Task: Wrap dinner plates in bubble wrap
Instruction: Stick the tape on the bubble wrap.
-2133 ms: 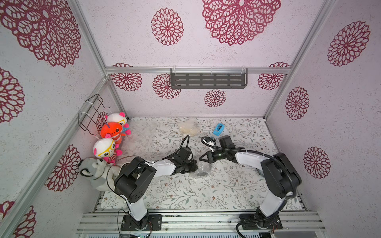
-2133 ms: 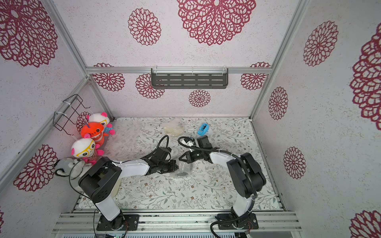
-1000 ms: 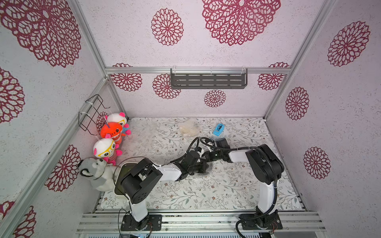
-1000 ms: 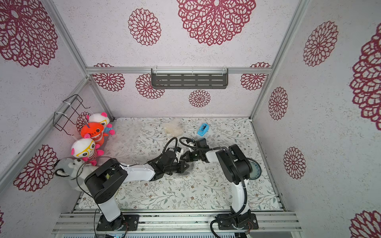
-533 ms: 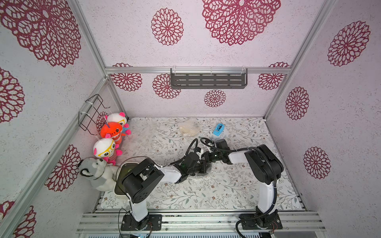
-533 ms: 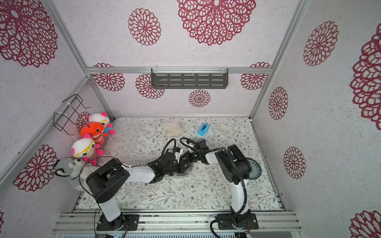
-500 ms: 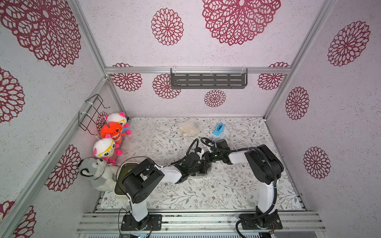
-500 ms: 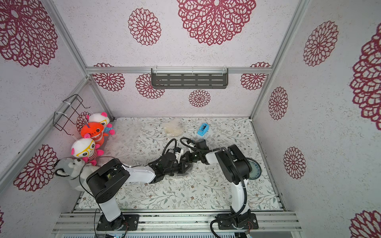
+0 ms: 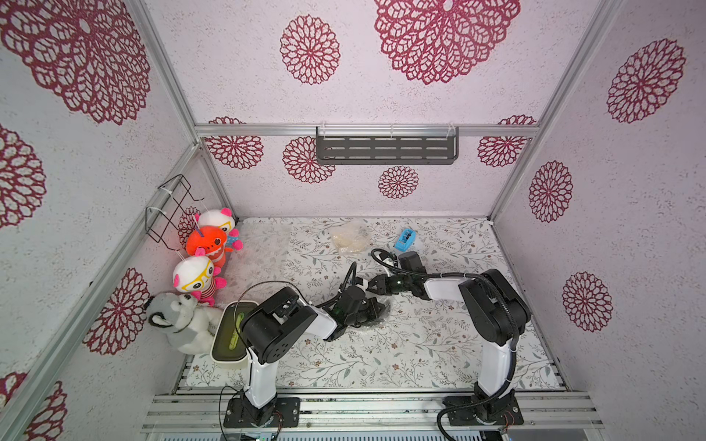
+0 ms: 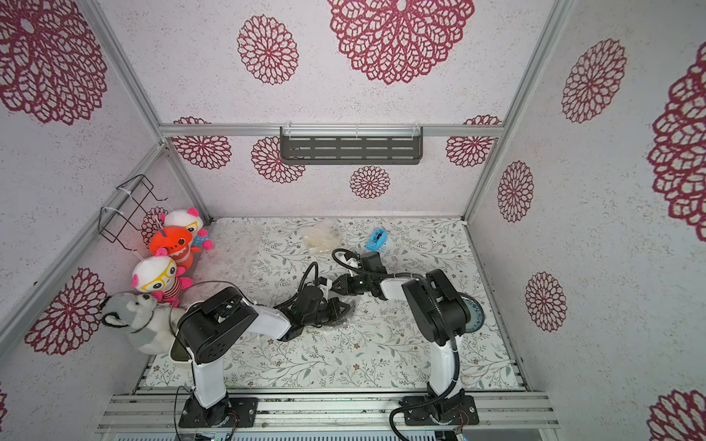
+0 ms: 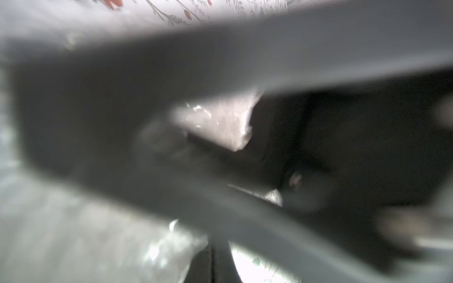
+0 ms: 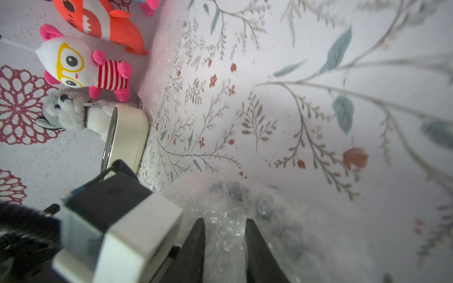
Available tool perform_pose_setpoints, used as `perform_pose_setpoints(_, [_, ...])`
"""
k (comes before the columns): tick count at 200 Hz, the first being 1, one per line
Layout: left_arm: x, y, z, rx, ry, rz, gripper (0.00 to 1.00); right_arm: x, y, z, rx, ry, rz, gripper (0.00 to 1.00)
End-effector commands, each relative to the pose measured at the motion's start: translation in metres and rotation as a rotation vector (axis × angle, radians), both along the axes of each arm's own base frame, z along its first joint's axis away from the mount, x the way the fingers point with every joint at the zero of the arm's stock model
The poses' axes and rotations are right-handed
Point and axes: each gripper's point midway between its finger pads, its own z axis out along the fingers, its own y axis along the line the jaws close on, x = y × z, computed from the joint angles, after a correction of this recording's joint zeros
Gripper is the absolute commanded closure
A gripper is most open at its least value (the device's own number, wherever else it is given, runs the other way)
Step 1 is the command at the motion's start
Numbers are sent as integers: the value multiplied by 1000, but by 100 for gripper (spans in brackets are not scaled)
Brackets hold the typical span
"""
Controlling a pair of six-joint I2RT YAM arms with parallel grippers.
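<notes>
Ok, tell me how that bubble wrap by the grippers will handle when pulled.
Likely floppy: the bubble wrap lies crumpled on the table. Probably light, so folds may spring open once released. Its shiny film may slip in the right gripper, which stands open.

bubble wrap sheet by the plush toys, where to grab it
Likely best: pinch the bubble wrap sheet at its edge away from the plush toys, coming in low from that open side. It lies flat, so only an edge offers a pinch, and the toys crowd the other edge.
</notes>
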Motion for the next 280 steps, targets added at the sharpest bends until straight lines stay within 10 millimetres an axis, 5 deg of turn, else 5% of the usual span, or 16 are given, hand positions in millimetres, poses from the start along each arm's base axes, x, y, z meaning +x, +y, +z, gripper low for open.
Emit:
perform_pose_setpoints(1, [-16,31,-54,129,132,48,100,43,-30,41,-45,-212,-77,62])
perform_pose_setpoints(49, [-12,18,-35,69,69,-5,100,62,-71,57,-167,-373,-145,51])
perform_pose_setpoints(58, [-11,14,-28,63,49,-30,100,53,-76,60,-193,-370,-137,51])
perform_pose_setpoints(95, [-12,-13,81,-14,-91,-135,81,4,-111,56,-277,-267,-233,52])
perform_pose_setpoints(126, [-16,-6,119,45,-129,-139,72,-46,-121,47,-240,-180,-231,48])
perform_pose_setpoints(155, [10,21,94,247,-75,-70,75,-96,-105,33,-103,-113,-110,64])
perform_pose_setpoints(191, [30,27,42,383,59,-67,87,-129,-77,5,-27,8,-77,84])
perform_pose_setpoints(222, [30,37,-2,428,162,-7,92,-126,-67,-22,-20,73,-143,90])
perform_pose_setpoints(242, [26,29,-12,367,201,-3,92,-119,-52,-29,-23,81,-143,90])
perform_pose_setpoints(251, [22,29,-30,369,238,-6,92,-112,-55,-38,-71,85,-196,90])
perform_pose_setpoints(280, [20,29,-31,349,244,1,92,-94,-79,-51,-135,90,-391,86])
